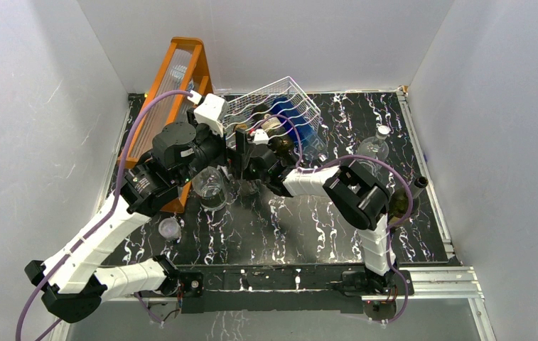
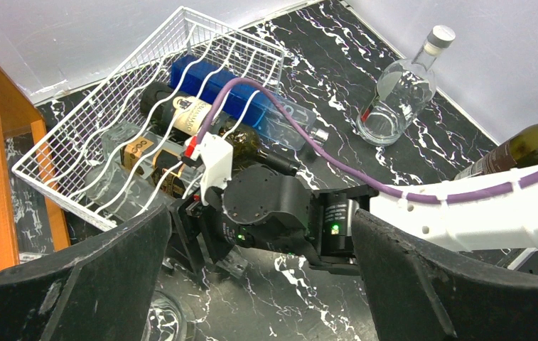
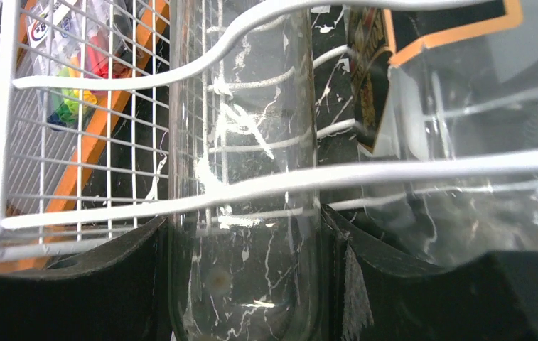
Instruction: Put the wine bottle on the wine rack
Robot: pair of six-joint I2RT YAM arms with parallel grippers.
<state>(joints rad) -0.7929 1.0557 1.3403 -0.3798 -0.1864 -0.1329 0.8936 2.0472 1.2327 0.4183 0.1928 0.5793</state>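
Note:
The white wire rack (image 1: 274, 105) lies tilted at the back of the table and holds several bottles under its wavy wires (image 2: 109, 121): a blue one (image 2: 212, 89), dark labelled wine bottles (image 2: 187, 114) and a clear glass bottle (image 3: 248, 177). My right gripper (image 3: 246, 284) reaches in at the rack's near end (image 1: 249, 153), with both fingers pressed against the clear glass bottle's sides. My left gripper (image 2: 262, 284) hovers wide open and empty just above the right wrist (image 2: 273, 206), close to the rack's front (image 1: 224, 165).
The tall orange frame (image 1: 173, 85) stands left of the rack. A clear stoppered bottle (image 1: 374, 145) stands at the right, and a dark olive bottle (image 1: 404, 199) stands behind the right arm. A glass (image 1: 209, 186) and a small cup (image 1: 170, 228) sit at front left.

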